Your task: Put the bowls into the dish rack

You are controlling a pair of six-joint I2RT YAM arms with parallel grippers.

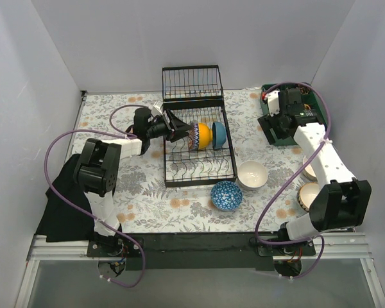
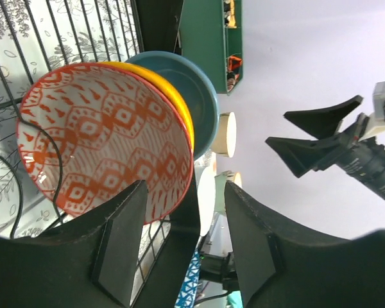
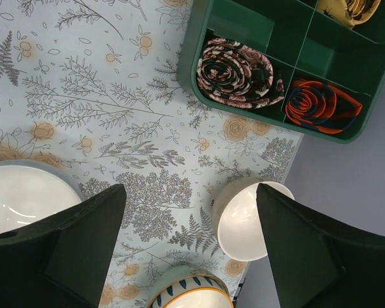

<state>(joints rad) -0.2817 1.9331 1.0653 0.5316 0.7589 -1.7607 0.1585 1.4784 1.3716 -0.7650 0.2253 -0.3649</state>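
A black cloth [image 1: 61,205] hangs over the near left edge of the flower-printed table [image 1: 128,192]. The left gripper [image 2: 185,189] reaches to the left side of the black wire dish rack [image 1: 199,170], whose grid end section stands up at the far end. Its jaws are parted and released. The left finger [image 2: 125,244] lies across the lower rim of the red-patterned bowl [image 2: 102,135], and the right finger stands clear of it, so nothing is clamped.

Three bowls stand on edge in a row in the rack, packed close. The red-patterned bowl is leftmost, the yellow-orange bowl [image 2: 170,96] is behind it, and the teal bowl [image 2: 202,96] is on the right.

On the table, a blue patterned bowl [image 1: 226,195] sits upright just near of the rack's near right corner. A plain white bowl [image 1: 252,174] sits just right of that corner.

Further right, the right gripper [image 3: 189,192] hangs above the tablecloth with its jaws spread wide and nothing between them. Below it in the wrist view are a cream bowl [image 3: 250,221] and a striped bowl [image 3: 186,296], both upright on the table – the striped one is cut off at the picture's edge.

At the far right lies a green compartment tray [image 3: 202,38] holding rolled fabric: a floral roll [image 3: 234,74] in one compartment and a red-and-navy striped roll [image 3: 324,106] in the next
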